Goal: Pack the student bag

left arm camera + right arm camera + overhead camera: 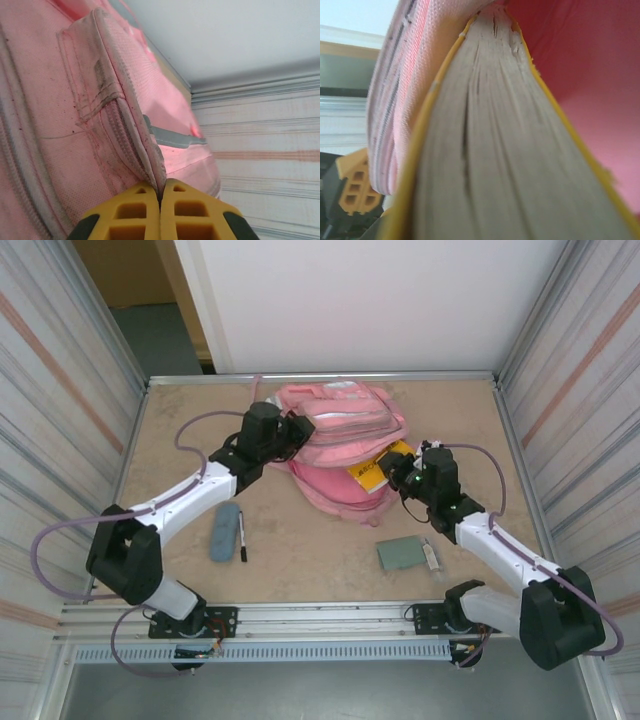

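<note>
one left gripper (160, 194) pinching student bag (60, 150), book (490, 150) seemingly partway inside

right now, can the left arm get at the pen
Probably not yet: the left gripper is shut on the bag. The pen lies uncovered beside that arm, so letting go should free the way.

Beige table (300, 585), pink student bag (345, 425) far centre, blue pencil case (226, 531) touching black pen (242, 537) on my left, grey-green pad (400, 554) beside clear tube (432, 558) on my right.
</note>
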Controlling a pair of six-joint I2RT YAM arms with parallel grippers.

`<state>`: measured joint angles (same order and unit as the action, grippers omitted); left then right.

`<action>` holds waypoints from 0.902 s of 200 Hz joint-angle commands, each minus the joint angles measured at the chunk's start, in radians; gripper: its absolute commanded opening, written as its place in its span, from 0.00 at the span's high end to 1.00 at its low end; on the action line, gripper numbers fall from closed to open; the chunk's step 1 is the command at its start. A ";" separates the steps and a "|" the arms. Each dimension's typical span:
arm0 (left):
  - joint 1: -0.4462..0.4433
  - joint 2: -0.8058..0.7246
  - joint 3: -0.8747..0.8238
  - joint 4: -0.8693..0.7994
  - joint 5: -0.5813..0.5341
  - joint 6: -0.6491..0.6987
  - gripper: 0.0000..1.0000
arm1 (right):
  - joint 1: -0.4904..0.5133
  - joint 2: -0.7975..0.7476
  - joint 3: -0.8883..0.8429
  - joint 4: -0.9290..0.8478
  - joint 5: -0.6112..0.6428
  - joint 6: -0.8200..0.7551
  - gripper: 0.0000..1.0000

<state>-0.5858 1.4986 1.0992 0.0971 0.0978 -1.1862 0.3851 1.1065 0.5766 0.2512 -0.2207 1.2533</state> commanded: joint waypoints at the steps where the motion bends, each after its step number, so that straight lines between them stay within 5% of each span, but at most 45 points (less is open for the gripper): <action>1: -0.019 -0.067 -0.039 0.074 0.004 0.035 1.00 | -0.012 0.027 0.085 0.194 0.070 0.017 1.00; 48: -0.020 0.000 0.007 0.003 0.221 0.168 1.00 | -0.021 0.133 0.190 0.258 0.015 0.037 1.00; 63: -0.018 -0.010 0.049 -0.088 0.233 0.270 0.70 | -0.008 0.133 0.191 0.236 0.033 0.033 1.00; 74: -0.019 -0.032 0.080 -0.173 0.183 0.388 0.52 | 0.001 0.135 0.188 0.242 0.027 0.035 1.00; 104: -0.039 -0.095 0.078 -0.261 0.006 0.814 0.36 | 0.023 0.128 0.178 0.235 0.036 0.032 1.00; 121: -0.109 -0.117 0.028 -0.233 -0.096 1.122 0.02 | 0.022 0.136 0.187 0.237 0.017 0.031 1.00; 152: -0.283 -0.077 -0.024 -0.140 -0.380 1.530 0.01 | 0.031 0.132 0.187 0.239 0.018 0.030 1.00; 180: -0.328 0.007 -0.035 0.019 -0.523 1.710 0.01 | 0.034 0.145 0.184 0.252 -0.002 0.037 1.00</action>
<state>-0.9092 1.4384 1.0679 -0.0124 -0.2028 0.1978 0.4068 1.2583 0.6949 0.3222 -0.2020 1.2835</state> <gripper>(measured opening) 0.986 0.155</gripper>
